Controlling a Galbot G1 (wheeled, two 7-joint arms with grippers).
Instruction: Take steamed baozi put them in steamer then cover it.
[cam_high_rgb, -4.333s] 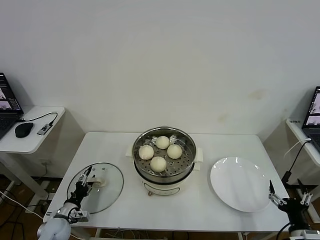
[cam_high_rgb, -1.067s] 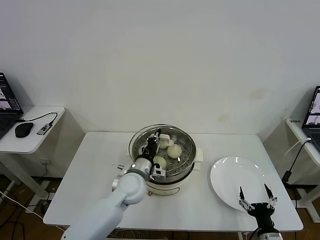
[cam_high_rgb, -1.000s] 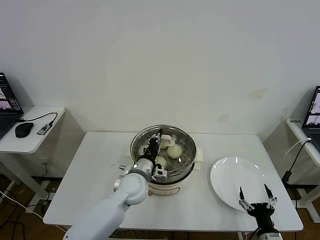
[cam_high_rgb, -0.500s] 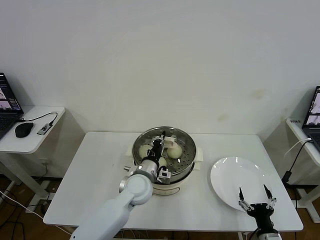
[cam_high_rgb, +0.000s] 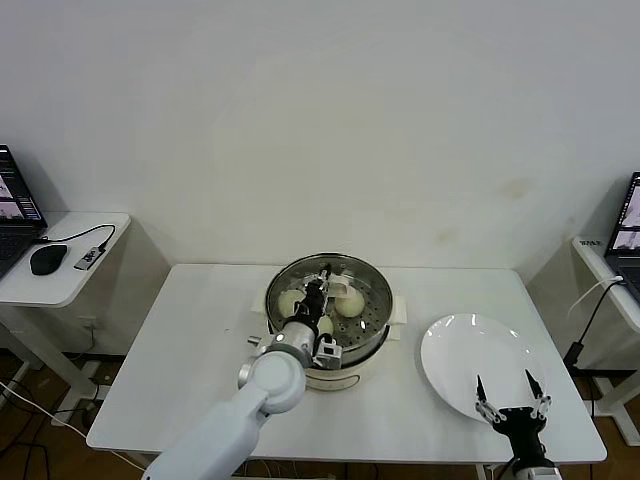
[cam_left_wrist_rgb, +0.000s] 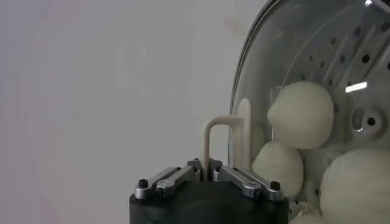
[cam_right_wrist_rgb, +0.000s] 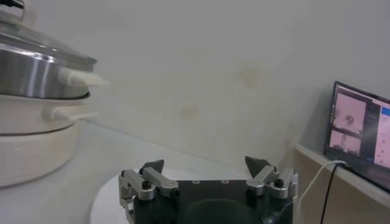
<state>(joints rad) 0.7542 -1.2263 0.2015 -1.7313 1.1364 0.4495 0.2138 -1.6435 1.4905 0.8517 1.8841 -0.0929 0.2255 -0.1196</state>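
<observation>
At the middle of the counter (cam_high_rgb: 200, 340), the left pincer (cam_high_rgb: 317, 297) is seen over the steamer (cam_high_rgb: 330, 352), its fingers set narrowly at the cream bar handle (cam_left_wrist_rgb: 226, 145) of the glass cover (cam_left_wrist_rgb: 304, 73). Whether the handle is gripped or just let go cannot be told from the views.

The cover is seated on the steamer's rim, and the steamed baozi (cam_left_wrist_rgb: 303, 114) are seen through the glass, on the perforated tray inside.

The cover is judged rigid, fairly heavy for its width, smooth and breakable. It is best taken only by the bar handle, squarely at its middle, so that the disc does not tip. The glass itself would be slippery and offers no purchase.

The baozi are judged soft and light, easily dented, and are best held gently around the sides.

To the right, the right pincer (cam_high_rgb: 512, 409) is parked with its fingers wide and holding nothing, at the near edge of the white plate (cam_high_rgb: 470, 350).
</observation>
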